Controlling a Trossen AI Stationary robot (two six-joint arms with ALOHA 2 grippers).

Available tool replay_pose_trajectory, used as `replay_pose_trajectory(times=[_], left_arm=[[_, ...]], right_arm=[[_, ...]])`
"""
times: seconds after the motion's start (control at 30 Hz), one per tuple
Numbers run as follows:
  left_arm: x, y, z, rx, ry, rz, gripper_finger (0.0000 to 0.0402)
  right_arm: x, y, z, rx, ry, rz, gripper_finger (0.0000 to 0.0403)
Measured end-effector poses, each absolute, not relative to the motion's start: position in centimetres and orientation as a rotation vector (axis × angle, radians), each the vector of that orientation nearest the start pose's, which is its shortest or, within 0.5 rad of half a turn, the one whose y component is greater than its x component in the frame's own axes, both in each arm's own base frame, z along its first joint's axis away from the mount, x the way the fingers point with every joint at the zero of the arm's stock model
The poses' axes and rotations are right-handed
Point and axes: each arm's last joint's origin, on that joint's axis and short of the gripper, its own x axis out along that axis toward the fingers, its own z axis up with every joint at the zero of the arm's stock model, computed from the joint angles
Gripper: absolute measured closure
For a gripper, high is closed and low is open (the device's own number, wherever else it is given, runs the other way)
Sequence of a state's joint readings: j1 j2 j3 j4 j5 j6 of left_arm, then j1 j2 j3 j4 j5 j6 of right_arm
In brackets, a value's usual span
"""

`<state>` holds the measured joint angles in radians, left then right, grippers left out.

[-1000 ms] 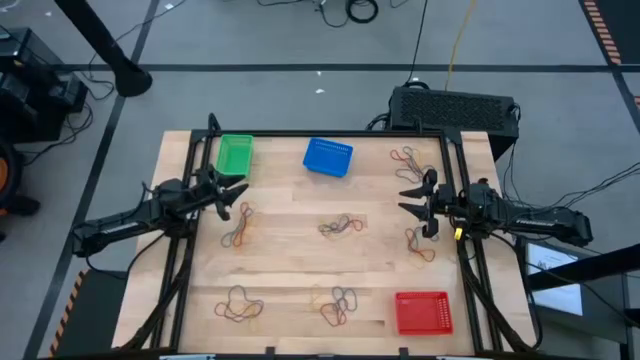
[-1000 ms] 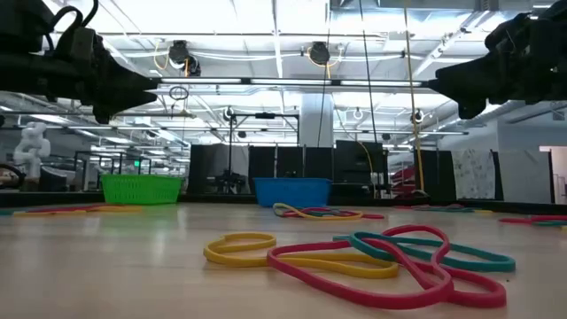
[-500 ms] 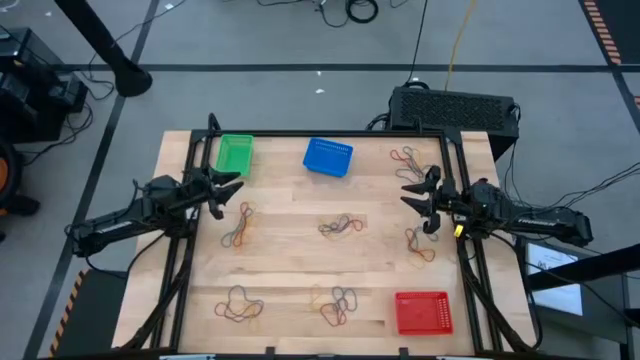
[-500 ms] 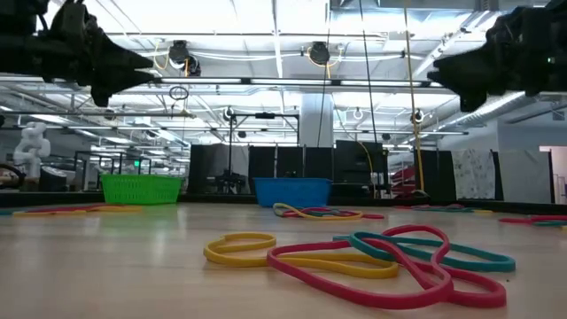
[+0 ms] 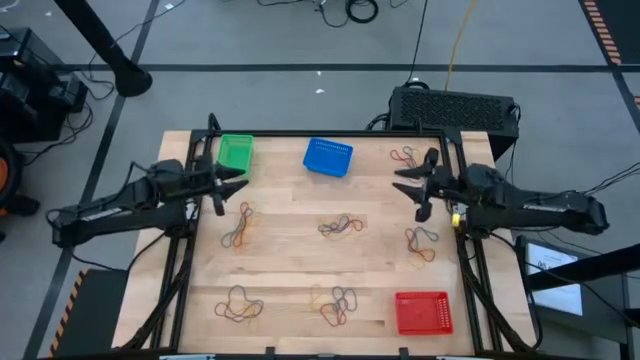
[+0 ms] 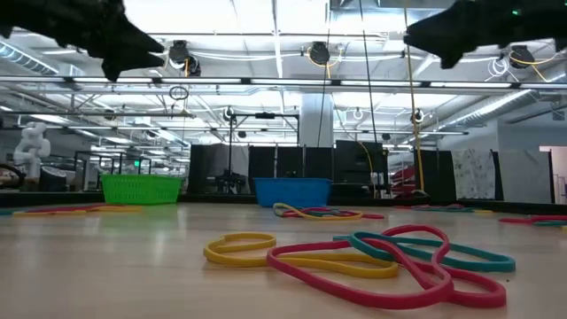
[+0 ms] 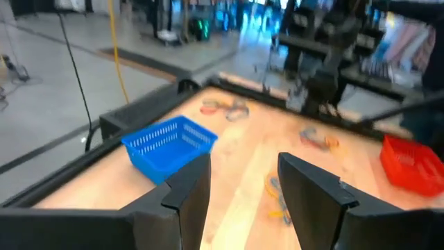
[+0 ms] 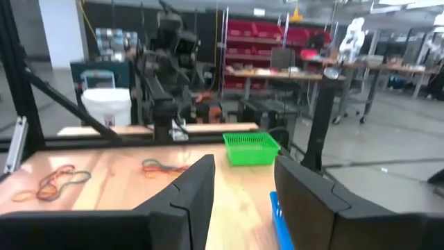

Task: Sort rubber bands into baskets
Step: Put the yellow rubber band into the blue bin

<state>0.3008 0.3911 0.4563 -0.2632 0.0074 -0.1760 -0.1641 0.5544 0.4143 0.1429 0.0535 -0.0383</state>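
Seen from overhead: red basket (image 5: 423, 312) at the table's near right corner, missing from the level view, which shows green basket (image 6: 141, 188) and blue basket (image 6: 292, 190) far back. Left gripper (image 5: 226, 190) and right gripper (image 5: 412, 186) both parted, empty, raised above the wood. Rubber bands (image 5: 341, 226) scattered in clumps between and beneath them, none touched

Both grippers hang high above the table (image 5: 300, 275), so the wood beneath them lies open. The green basket (image 5: 235, 153), blue basket (image 5: 328, 156) and red basket (image 5: 423, 312) stand at the edges. Flat clusters of rubber bands (image 5: 340, 226) dot the middle, and bare lanes run between them.
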Motion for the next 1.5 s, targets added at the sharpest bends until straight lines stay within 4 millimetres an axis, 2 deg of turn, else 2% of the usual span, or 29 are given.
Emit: replay_pose_trajectory(times=[0.13, 0.3, 0.47, 0.63, 0.8, 1.0, 1.2, 1.33, 1.5], left_arm=[[12.6, 3.6, 26.6, -0.223, 0.27, 0.268, 0.0226], [15.9, 3.4, 27.0, -0.214, 0.387, 0.194, 0.0226], [19.7, 2.8, 27.1, -0.142, 0.491, 0.117, 0.0226], [23.6, 2.4, 26.9, -0.043, 0.57, 0.064, 0.0226], [27.4, 2.2, 25.8, 0.042, 0.65, 0.017, 0.0226], [30.9, 1.9, 23.6, 0.158, 0.737, -0.068, 0.0226], [33.2, 1.2, 20.0, 0.297, 0.79, -0.172, 0.0226], [34.3, 1.7, 17.6, 0.325, 0.82, -0.187, 0.0226], [34.9, 2.5, 15.5, 0.289, 0.845, -0.225, 0.0226]], right_arm=[[16.8, -2.7, 27.3, -0.032, 0.114, -0.188, 0.0259], [20.4, -2.3, 26.7, -0.017, 0.255, -0.121, 0.0259], [23.6, -0.9, 25.3, -0.002, 0.397, -0.049, 0.0259], [25.6, 1.2, 23.9, 0.033, 0.509, 0.044, 0.0259], [26.3, 3.2, 22.7, 0.058, 0.566, 0.123, 0.0259], [26.7, 5.0, 21.5, 0.051, 0.617, 0.175, 0.0259], [27.3, 5.8, 19.5, 0.043, 0.695, 0.186, 0.0259], [27.6, 5.8, 18.6, 0.033, 0.729, 0.185, 0.0264], [27.7, 5.9, 18.3, 0.007, 0.738, 0.2, 0.0318]])
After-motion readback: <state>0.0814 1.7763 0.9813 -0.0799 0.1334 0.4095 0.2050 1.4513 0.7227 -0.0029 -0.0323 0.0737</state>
